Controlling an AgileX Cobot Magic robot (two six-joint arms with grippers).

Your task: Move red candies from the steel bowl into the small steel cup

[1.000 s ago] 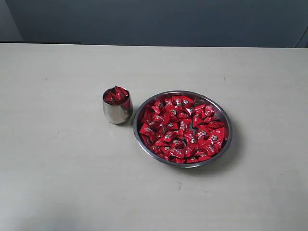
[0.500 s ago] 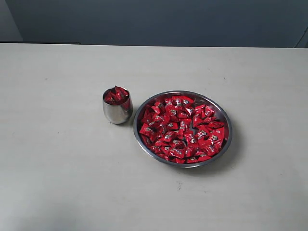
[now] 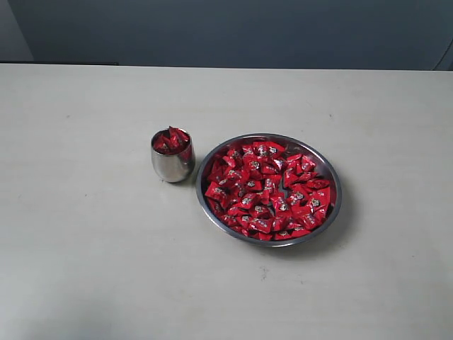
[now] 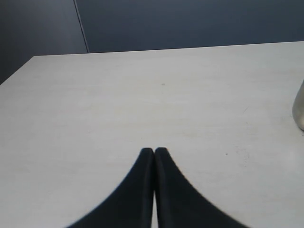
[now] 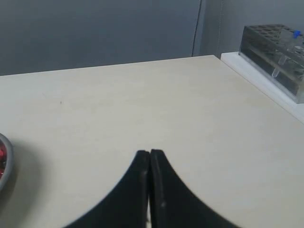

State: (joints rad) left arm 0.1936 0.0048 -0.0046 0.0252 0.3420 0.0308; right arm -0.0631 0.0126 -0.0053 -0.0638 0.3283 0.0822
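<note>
The steel bowl sits right of the table's middle, filled with red candies. Just left of it stands the small steel cup, with a few red candies heaped at its mouth. Neither arm shows in the exterior view. My left gripper is shut over bare table, nothing between its black fingers; the small steel cup's side peeks in at the frame's edge. My right gripper is also shut and empty, with the steel bowl's rim at the frame's edge.
A clear test-tube rack stands on a white ledge beyond the table's edge in the right wrist view. A dark wall runs behind the pale table.
</note>
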